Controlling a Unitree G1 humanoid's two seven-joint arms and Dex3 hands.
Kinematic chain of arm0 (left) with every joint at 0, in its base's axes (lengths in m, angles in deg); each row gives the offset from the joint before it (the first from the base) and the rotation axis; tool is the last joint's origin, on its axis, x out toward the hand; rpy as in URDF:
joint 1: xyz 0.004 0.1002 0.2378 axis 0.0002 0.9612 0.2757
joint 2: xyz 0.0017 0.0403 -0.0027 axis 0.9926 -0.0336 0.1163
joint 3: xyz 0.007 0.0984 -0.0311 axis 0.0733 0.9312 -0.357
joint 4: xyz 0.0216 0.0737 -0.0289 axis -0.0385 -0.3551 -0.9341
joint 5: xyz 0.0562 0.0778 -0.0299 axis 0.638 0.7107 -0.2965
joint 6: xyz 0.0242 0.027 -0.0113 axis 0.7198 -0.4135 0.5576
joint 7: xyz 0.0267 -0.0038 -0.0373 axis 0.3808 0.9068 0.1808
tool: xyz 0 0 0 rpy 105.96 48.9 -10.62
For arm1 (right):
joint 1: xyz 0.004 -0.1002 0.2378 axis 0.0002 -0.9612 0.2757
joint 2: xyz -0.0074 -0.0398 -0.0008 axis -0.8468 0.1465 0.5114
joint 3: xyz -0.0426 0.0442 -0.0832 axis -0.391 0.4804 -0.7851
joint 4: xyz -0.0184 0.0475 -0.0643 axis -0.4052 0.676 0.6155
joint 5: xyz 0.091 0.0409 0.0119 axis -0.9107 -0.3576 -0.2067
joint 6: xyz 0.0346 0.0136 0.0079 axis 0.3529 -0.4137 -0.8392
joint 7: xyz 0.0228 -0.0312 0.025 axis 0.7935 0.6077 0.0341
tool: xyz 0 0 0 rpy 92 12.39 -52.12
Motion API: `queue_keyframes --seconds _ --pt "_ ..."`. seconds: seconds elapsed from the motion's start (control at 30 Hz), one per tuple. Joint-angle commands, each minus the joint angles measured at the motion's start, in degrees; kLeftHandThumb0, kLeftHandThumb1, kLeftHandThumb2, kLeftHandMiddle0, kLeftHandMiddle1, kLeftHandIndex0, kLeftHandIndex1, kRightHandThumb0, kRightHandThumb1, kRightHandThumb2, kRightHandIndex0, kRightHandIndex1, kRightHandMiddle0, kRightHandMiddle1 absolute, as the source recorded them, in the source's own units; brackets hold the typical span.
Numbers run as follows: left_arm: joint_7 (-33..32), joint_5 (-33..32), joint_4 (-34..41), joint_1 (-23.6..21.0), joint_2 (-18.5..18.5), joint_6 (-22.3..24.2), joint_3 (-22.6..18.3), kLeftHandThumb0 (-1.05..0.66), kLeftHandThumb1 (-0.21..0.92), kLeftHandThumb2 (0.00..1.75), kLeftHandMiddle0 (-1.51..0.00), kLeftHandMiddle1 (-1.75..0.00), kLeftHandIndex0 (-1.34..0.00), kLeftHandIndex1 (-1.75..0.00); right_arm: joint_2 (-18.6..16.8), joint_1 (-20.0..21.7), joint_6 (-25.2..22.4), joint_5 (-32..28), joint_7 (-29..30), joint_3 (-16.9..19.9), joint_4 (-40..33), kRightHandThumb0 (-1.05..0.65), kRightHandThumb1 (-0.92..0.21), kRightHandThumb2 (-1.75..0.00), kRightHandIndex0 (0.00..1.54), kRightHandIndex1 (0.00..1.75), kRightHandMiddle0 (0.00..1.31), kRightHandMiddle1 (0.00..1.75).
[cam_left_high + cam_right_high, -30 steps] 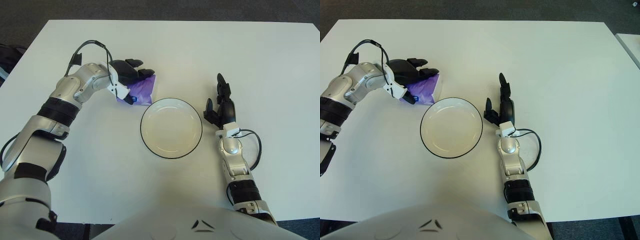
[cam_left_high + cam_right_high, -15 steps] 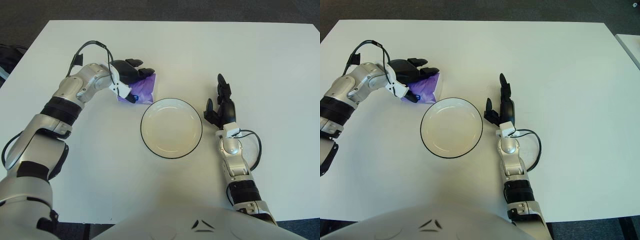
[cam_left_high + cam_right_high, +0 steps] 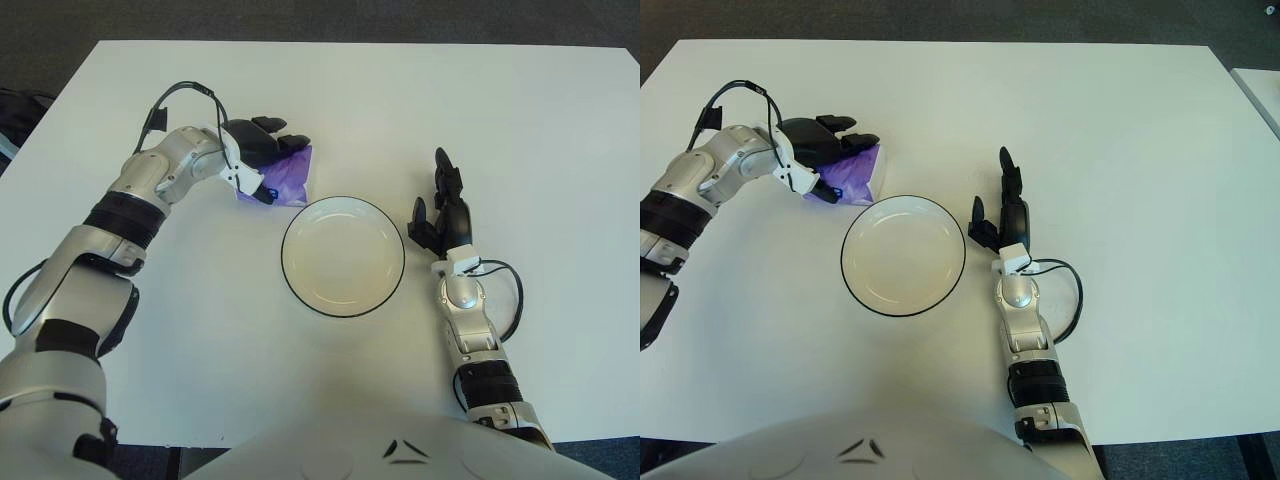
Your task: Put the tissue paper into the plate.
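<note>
Purple tissue pack (image 3: 287, 177) was sitting on the white surface (image 3: 520, 120) just up and left of the plate (image 3: 343, 257), near its rim but not in it; the left hand (image 3: 258, 147) was draped right over the pack's top-left end, fingers reaching over it, thumb side tucked at the near edge; I couldn't tell if the grip was clamped yet or not. Compared with a second earlier the hand had crept a touch further over the pack and the forearm had swung in a little; the pack itself hadn't really budged and wasn't lifted. So my read was the lift and the short carry to the plate were both still to come, whatever the state of the grasp; plate was empty. The right hand (image 3: 443, 210) showed just right of the plate, fingers loosely extended, holding nothing, and it hadn't moved at all.
</note>
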Motion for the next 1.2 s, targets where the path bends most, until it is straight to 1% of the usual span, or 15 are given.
queue_keyframes --seconds 0.0,0.03,0.07,0.17,0.2,0.23,0.27,0.37,0.4,0.43,0.57,0.73,0.83,1.03,1.17 --pt "-0.2 2.3 -2.2 2.4 -0.4 -0.4 2.5 -0.96 0.92 0.32 -0.17 -0.10 -0.01 -0.02 -0.2 -3.2 -1.9 -0.3 0.1 0.2 2.1 -0.78 -0.92 -0.91 0.04 0.00 0.00 0.18" --pt "-0.7 2.5 -2.5 2.3 -0.4 -0.5 2.7 -0.94 0.92 0.29 -0.20 -0.12 -0.02 -0.02 -0.2 -3.2 -2.0 -0.3 0.2 0.2 2.1 -0.78 -0.92 -0.91 0.04 0.00 0.00 0.18" --pt "-1.2 2.7 -3.1 2.2 -0.5 -0.6 2.9 -0.89 0.92 0.24 -0.27 -0.21 -0.01 -0.24 -0.2 -3.2 -2.0 -0.3 0.2 0.3 2.1 -0.78 -0.92 -0.91 0.04 0.00 0.00 0.18" --pt "-3.4 3.5 -5.3 2.2 -1.0 -0.6 3.7 -0.79 0.88 0.21 -0.37 -0.47 -0.02 -0.83 -0.2 -3.4 -2.1 -0.2 0.2 0.3 2.0 -0.79 -0.92 -0.91 0.05 0.00 0.00 0.18" --pt "-5.8 3.8 -6.8 2.4 -1.6 0.1 3.7 -0.73 0.82 0.28 -0.39 -0.62 -0.04 -1.11 -0.2 -3.4 -2.0 -0.3 0.2 0.4 2.0 -0.79 -0.92 -0.91 0.05 0.01 0.00 0.18" --pt "-7.6 4.0 -8.0 2.6 -2.1 0.6 3.8 -0.61 0.74 0.49 -0.42 -0.82 -0.20 -1.29 -0.1 -3.4 -2.0 -0.3 0.2 0.4 2.0 -0.79 -0.92 -0.91 0.05 0.01 0.00 0.18" --pt "-9.3 4.0 -8.8 2.8 -2.5 1.2 3.7 -0.54 0.68 0.63 -0.44 -0.96 -0.31 -1.41 -0.1 -3.4 -1.9 -0.4 0.2 0.5 2.0 -0.79 -0.92 -0.91 0.05 0.01 0.00 0.19" --pt "-13.2 3.9 -9.7 3.4 -3.5 2.9 3.5 -0.46 0.58 0.87 -0.50 -1.17 -0.43 -1.59 -0.1 -3.4 -1.9 -0.5 0.1 0.6 2.0 -0.79 -0.92 -0.91 0.05 0.01 0.00 0.19" --pt "-14.5 3.9 -9.6 3.7 -3.7 3.6 3.3 -0.45 0.57 0.90 -0.51 -1.20 -0.44 -1.61 0.0 -3.4 -1.9 -0.4 0.1 0.7 2.0 -0.79 -0.92 -0.91 0.05 0.01 0.00 0.19" --pt "-15.8 3.9 -9.1 4.2 -3.9 4.5 3.1 -0.29 0.52 0.94 -0.56 -1.24 -0.45 -1.66 0.0 -3.4 -2.0 -0.4 0.1 0.7 2.0 -0.79 -0.92 -0.91 0.05 0.01 0.00 0.19" --pt "-17.6 3.7 -7.2 5.4 -3.7 6.0 2.8 -0.06 0.45 1.02 -0.65 -1.28 -0.46 -1.73 0.1 -3.4 -2.0 -0.4 0.1 0.8 2.0 -0.78 -0.92 -0.91 0.05 0.01 0.00 0.20" --pt "-19.2 3.1 -5.4 6.4 -3.6 7.2 2.3 -0.01 0.42 1.06 -0.67 -1.31 -0.46 -1.74 0.1 -3.4 -1.9 -0.4 0.1 0.9 2.0 -0.77 -0.92 -0.91 0.05 0.01 0.00 0.21" --pt "-18.5 2.3 -4.6 6.7 -3.5 7.6 2.1 -0.01 0.33 1.20 -0.72 -1.42 -0.44 -1.75 0.1 -3.4 -1.9 -0.4 0.1 0.9 2.0 -0.76 -0.92 -0.91 0.05 0.01 0.00 0.21" --pt "-18.0 2.0 -4.5 6.6 -3.4 7.5 2.3 0.00 0.22 1.34 -0.81 -1.44 -0.48 -1.75 -0.1 -3.3 -1.5 -1.2 -0.1 1.1 2.2 -0.74 -0.92 -0.90 0.06 0.01 0.00 0.24" --pt "-19.2 3.7 -5.2 5.8 -3.0 6.8 3.4 0.00 0.15 1.44 -0.84 -1.52 -0.50 -1.75 -0.1 -3.3 -1.3 -1.4 -0.3 1.2 2.4 -0.74 -0.92 -0.90 0.06 0.01 0.00 0.25"
